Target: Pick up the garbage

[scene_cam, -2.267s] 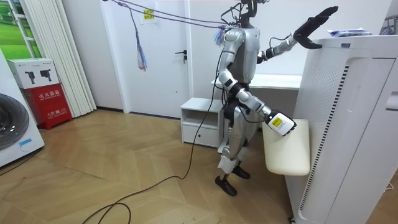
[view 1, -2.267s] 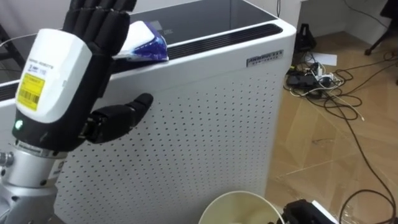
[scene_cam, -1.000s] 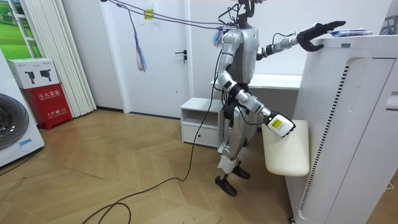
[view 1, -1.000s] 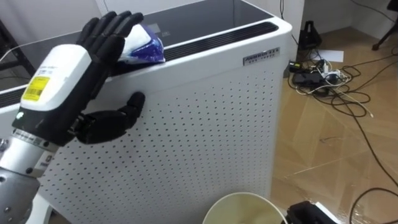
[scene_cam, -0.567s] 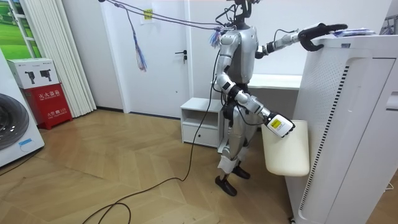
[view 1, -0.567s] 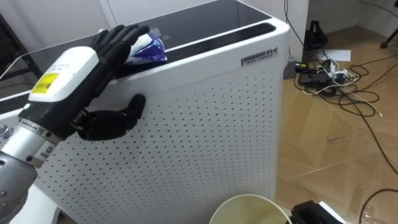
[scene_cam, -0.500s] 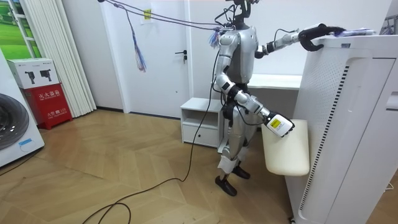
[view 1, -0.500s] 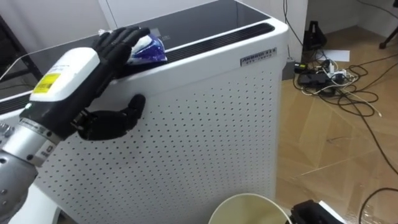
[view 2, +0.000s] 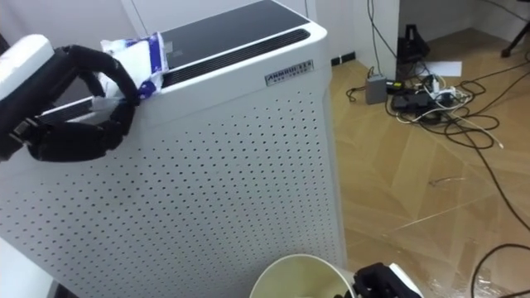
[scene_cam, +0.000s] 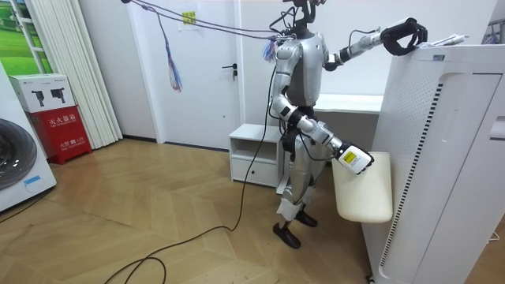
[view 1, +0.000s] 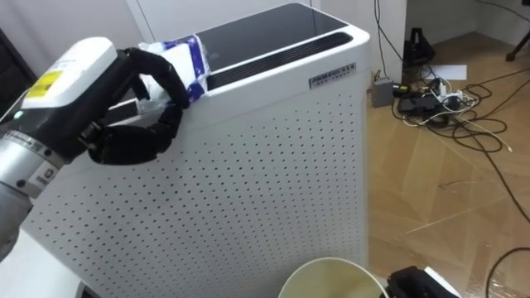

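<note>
Blue-and-white, one wrapper [view 1: 186, 58] sits in the left robot hand [view 1: 126, 146].

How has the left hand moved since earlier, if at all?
Yes: left hand, closing on the wrapper, lowered to the white appliance top.

One wrapper [view 1: 192, 54], one bin [view 1: 328, 261] (cream), one purifier [view 1: 273, 157].
</note>
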